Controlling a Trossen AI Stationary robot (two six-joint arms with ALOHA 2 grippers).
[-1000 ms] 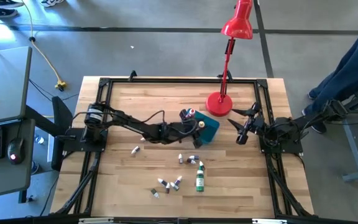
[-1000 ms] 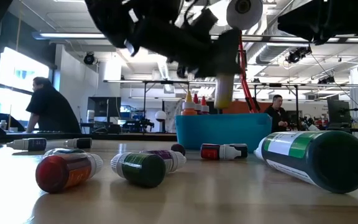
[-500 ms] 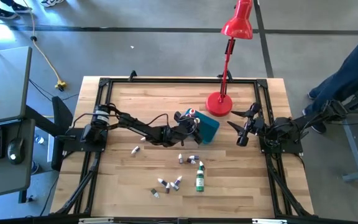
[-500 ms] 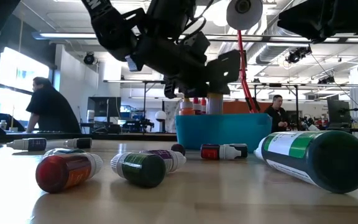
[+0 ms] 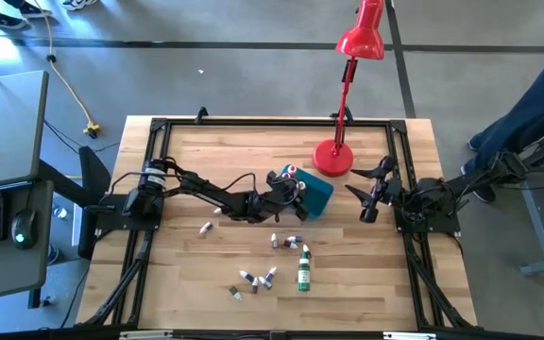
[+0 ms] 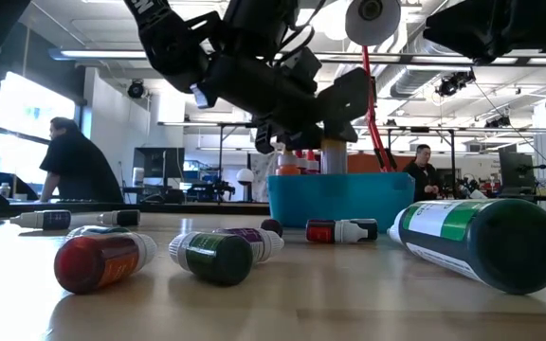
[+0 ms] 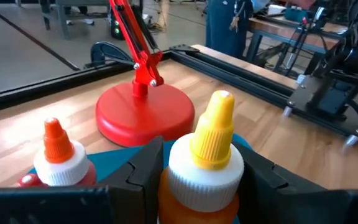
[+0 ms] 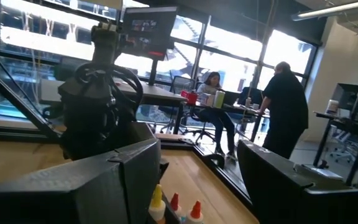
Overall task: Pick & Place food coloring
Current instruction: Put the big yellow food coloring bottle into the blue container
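My left gripper [image 5: 297,192] hangs over the teal tub [image 5: 317,198] and is shut on an orange-yellow food coloring bottle [image 7: 201,180] with a yellow pointed cap. In the low view that bottle [image 6: 333,156] stands down inside the tub [image 6: 339,201], beside orange-capped and red-capped bottles [image 7: 58,158]. Several more food coloring bottles lie on their sides on the wood: a large green one [image 5: 303,273], a pair [image 5: 287,243], a cluster [image 5: 253,280] and a pale one [image 5: 205,227]. My right gripper [image 5: 365,196] waits open, right of the tub. My left gripper holds the orange-yellow bottle by its white collar [image 7: 178,177], just under the yellow cap, pinched between the two fingers [image 7: 143,169]. The bottle stands upright, with its lower part down in the tub. Whether its base rests on the tub floor is hidden by the tub wall.
The red desk lamp's round base [image 5: 332,158] stands just beyond the tub, its stem leaning over the far edge. A black frame rail [image 5: 272,121] runs round the tabletop. People stand and sit in the room behind the table [image 6: 74,161].
My left gripper has come down over the tub, still shut. The orange-yellow bottle, which hung clear above the tub rim a second ago, now stands down inside the tub among the other bottles.
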